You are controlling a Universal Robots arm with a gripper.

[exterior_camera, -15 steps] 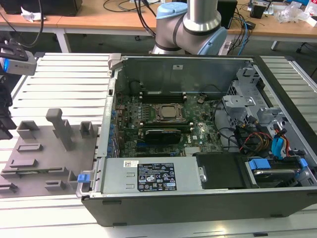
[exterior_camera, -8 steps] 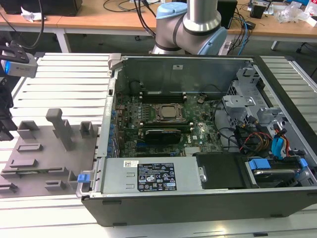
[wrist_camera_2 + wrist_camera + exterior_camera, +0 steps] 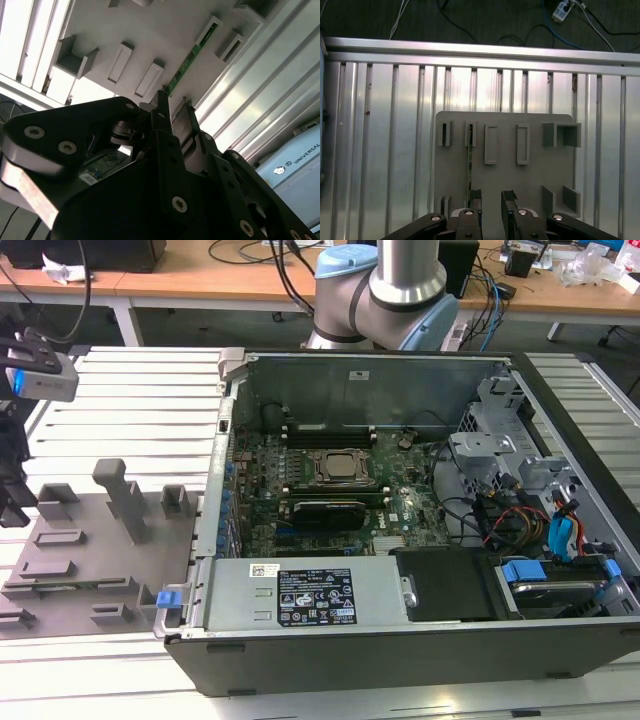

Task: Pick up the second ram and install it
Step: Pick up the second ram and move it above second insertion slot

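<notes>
1. Desk (image 3: 130,390): slatted aluminium top that carried the fixture plate and the case.
2. Computer case (image 3: 400,665): dark tower laid on its side with the cover off. It stood just beside the fixture plate, on the exterior view's right. The motherboard (image 3: 300,480) was exposed inside.
3. Arm (image 3: 400,285): grey column with a blue-capped joint. It stood beyond the case's far wall, well apart from the fixture plate.
4. Fixture plate (image 3: 530,175): flat grey plate with raised blocks and slotted holders, lying on the desk.
5. Tool (image 3: 491,202): black, two-fingered, and pointed down at the fixture plate over one of its edges. Its fingers (image 3: 476,200) stood a narrow gap apart with bare plate showing between them, and nothing was gripped.
6. Second ram (image 3: 192,57): long, thin green board standing on edge in the fixture plate's end holders. In both wrist views it ran away from the tool. Its near end lay just beside one finger, in line with that finger rather than with the gap. Contact between the finger and the board could not be judged.
</notes>
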